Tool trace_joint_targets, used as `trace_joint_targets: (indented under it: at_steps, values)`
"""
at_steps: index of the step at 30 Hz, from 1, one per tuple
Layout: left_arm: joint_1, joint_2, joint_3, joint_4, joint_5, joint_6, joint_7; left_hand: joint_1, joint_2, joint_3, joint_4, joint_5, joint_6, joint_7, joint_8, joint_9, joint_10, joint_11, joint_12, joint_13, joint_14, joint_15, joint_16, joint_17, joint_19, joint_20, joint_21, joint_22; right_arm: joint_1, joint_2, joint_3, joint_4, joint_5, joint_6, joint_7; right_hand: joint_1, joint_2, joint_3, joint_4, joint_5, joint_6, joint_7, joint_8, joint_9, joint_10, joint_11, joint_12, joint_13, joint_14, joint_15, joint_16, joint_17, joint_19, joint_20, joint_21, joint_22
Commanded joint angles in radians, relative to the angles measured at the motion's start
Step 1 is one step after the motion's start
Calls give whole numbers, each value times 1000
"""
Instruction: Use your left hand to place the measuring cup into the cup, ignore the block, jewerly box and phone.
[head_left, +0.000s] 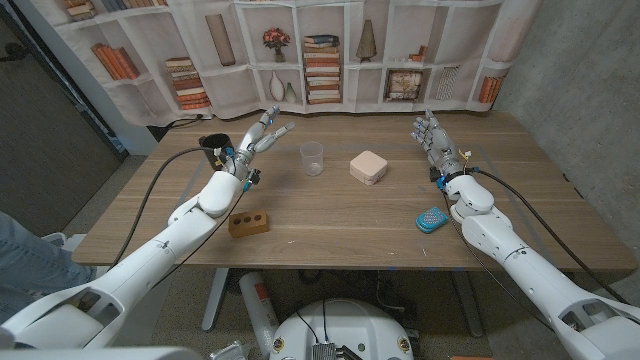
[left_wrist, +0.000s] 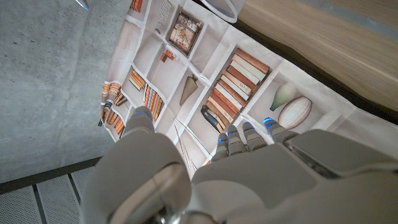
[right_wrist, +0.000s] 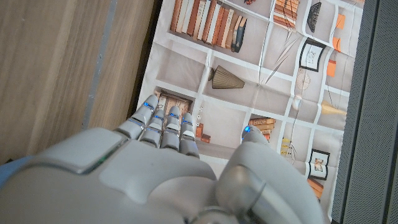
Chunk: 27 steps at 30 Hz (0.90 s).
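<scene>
Nothing is placed yet: the left hand (head_left: 258, 142) is hovering released, beside the clear measuring cup, while the black cup is waiting empty.

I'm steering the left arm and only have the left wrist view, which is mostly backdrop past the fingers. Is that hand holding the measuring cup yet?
Observer: No. In the head view the left hand is empty with its fingers apart. The clear measuring cup stands upright on the table to its right, apart from it.
Operator: Where is the target cup?
Observer: The black cup stands close by the left side of your wrist, towards the table's far left corner.
Operator: Is anything between the hand and the measuring cup?
Observer: Nothing. The block lies nearer the robot, and the jewelry box sits on the measuring cup's other side.
</scene>
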Motion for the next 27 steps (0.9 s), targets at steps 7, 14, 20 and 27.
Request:
trace_joint_targets:
  at_steps: [7,14,20,27]
  values:
    - [-37,-3,38,-1,100,36,46,27,4,4,-16,9,15,-2,9,1,18,-6,7,2,15,-4,7,4,4,-13,0,3,-2,7,10,5,19,8,3,4,8,1,-8,-5,12,0,-3,5,9,0,2,3,10,-4,-3,6,9,-20,-6,3]
    - [-44,3,56,-19,141,90,57,36,5,4,-20,11,11,-2,6,1,11,-4,2,2,12,1,4,4,6,-6,0,3,-4,9,13,9,21,11,1,4,8,1,-9,-5,13,-2,-3,5,10,1,2,3,11,-4,-3,6,10,-18,-8,3]
    - [-50,5,74,-28,182,127,79,41,4,3,-22,13,5,-3,2,2,7,-6,-1,3,7,7,1,4,3,1,-2,3,3,14,9,20,14,15,1,4,8,0,-9,-5,13,-3,-3,5,10,0,1,3,11,-4,-3,6,11,-17,-11,4]
    - [-56,7,90,-35,199,157,79,44,1,0,-24,14,-2,-1,-2,2,2,-4,-4,3,4,11,-1,5,0,6,-4,3,9,21,6,32,13,21,3,4,8,0,-10,-5,14,-3,-3,5,11,1,1,3,11,-3,-4,6,12,-16,-13,4]
